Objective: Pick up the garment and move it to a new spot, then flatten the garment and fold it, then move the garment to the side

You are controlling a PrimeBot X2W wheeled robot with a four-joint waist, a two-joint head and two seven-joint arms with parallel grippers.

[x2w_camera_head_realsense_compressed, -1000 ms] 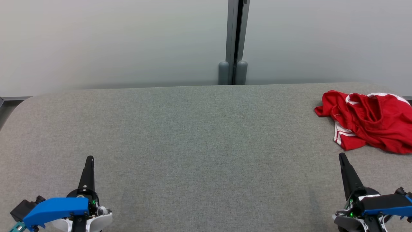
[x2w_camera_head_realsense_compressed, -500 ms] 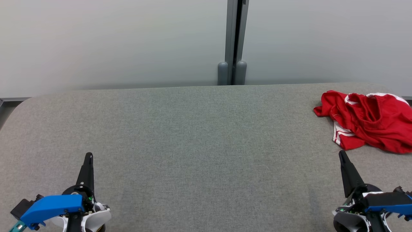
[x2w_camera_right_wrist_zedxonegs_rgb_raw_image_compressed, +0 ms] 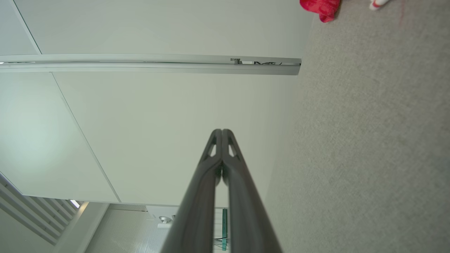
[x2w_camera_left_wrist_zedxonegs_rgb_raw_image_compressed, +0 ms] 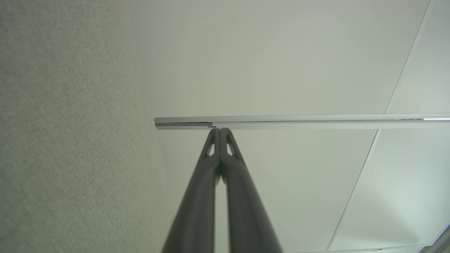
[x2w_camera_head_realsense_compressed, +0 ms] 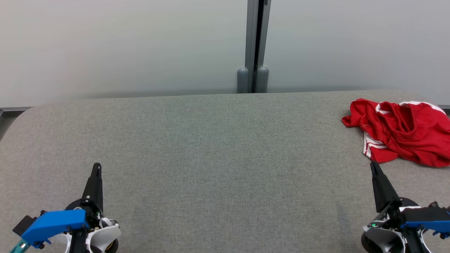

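A crumpled red garment [x2w_camera_head_realsense_compressed: 404, 131] with white trim lies on the grey table at the far right, cut off by the head view's edge. A corner of the garment [x2w_camera_right_wrist_zedxonegs_rgb_raw_image_compressed: 320, 6] peeks in at the top of the right wrist view. My right gripper [x2w_camera_head_realsense_compressed: 373, 165] is shut just below the garment's near edge, its tip pointing at it, with a small gap between. My left gripper [x2w_camera_head_realsense_compressed: 96, 166] is shut at the lower left, far from the cloth. In both wrist views the fingers, left [x2w_camera_left_wrist_zedxonegs_rgb_raw_image_compressed: 220, 130] and right [x2w_camera_right_wrist_zedxonegs_rgb_raw_image_compressed: 221, 131], are pressed together with nothing held.
The grey fabric-covered table [x2w_camera_head_realsense_compressed: 218, 151] spans the whole width, with a rounded far-left corner. A pale wall with a grey vertical post [x2w_camera_head_realsense_compressed: 254, 45] runs close behind its far edge.
Both grippers have crept slightly forward up the head view, and both wrists have stayed about where they were. The garment has not moved.
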